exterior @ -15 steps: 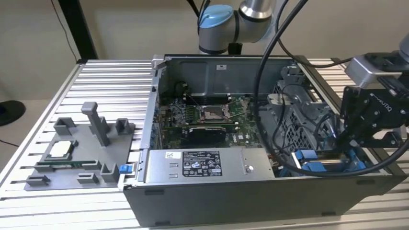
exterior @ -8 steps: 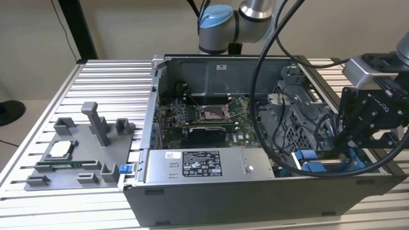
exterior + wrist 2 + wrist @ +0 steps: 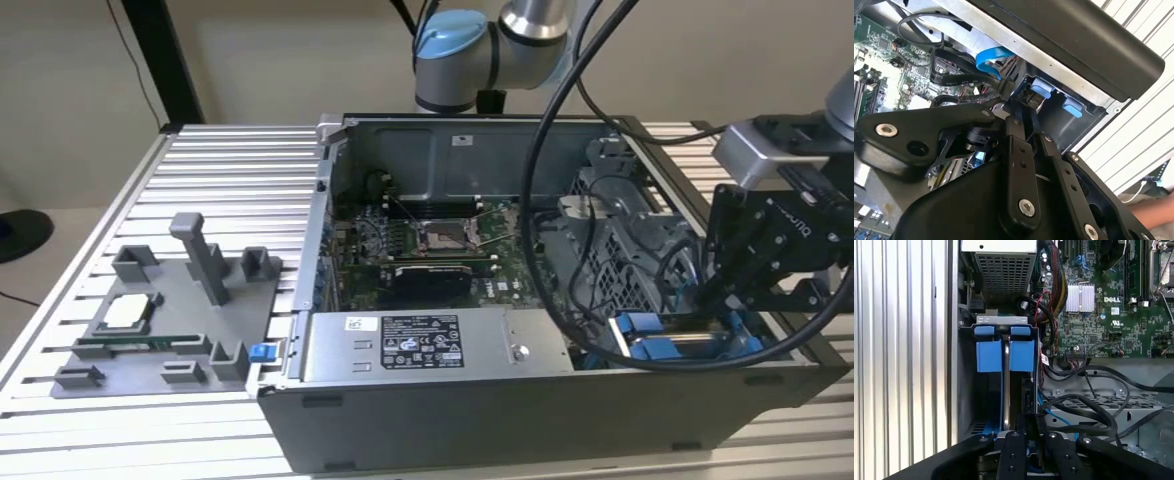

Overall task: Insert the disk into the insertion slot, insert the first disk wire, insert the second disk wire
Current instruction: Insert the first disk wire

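Note:
The disk [image 3: 994, 356], seen edge-on in its bright blue frame, sits down inside the insertion slot [image 3: 1002, 320], a grey metal bay at the case's corner. In the exterior view the blue frame [image 3: 654, 348] shows low at the case's right end, under my gripper [image 3: 727, 310]. A flat blue disk wire [image 3: 988, 57] curves down to the fingertips. My gripper [image 3: 1026, 102] stands at the disk's near end, fingers drawn together on the wire's dark plug. In the first wrist view my gripper [image 3: 1024, 427] is right at the frame's end, with the blue wire [image 3: 1046, 412] beside it.
A grey labelled power supply [image 3: 420, 345] lies along the case front. The motherboard [image 3: 1104, 305] and a perforated cage [image 3: 1004, 272] flank the bay. Black cables [image 3: 1094, 415] loop close by. A grey fixture [image 3: 160, 320] stands on the slatted table. A person's hand [image 3: 1154, 210] is nearby.

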You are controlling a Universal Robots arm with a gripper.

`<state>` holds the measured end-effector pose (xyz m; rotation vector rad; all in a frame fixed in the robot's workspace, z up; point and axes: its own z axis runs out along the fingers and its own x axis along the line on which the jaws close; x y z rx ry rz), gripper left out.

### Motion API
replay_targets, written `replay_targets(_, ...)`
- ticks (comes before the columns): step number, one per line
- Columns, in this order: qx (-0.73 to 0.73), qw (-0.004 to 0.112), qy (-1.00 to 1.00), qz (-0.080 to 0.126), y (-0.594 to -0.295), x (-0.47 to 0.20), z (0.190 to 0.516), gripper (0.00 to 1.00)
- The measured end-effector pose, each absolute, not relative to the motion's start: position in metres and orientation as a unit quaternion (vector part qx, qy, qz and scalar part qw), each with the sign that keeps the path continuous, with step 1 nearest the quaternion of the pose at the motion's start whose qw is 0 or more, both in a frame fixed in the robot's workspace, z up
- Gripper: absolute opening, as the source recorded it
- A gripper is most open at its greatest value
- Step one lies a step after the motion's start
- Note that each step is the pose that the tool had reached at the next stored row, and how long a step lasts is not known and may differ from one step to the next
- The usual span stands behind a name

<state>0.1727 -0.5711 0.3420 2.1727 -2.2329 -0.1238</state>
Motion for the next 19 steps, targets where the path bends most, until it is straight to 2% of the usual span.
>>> replay_targets(19, 0.694, 0.010, -0.719, -0.038, -0.5701, 0.1727, 0.3402, 0.00)
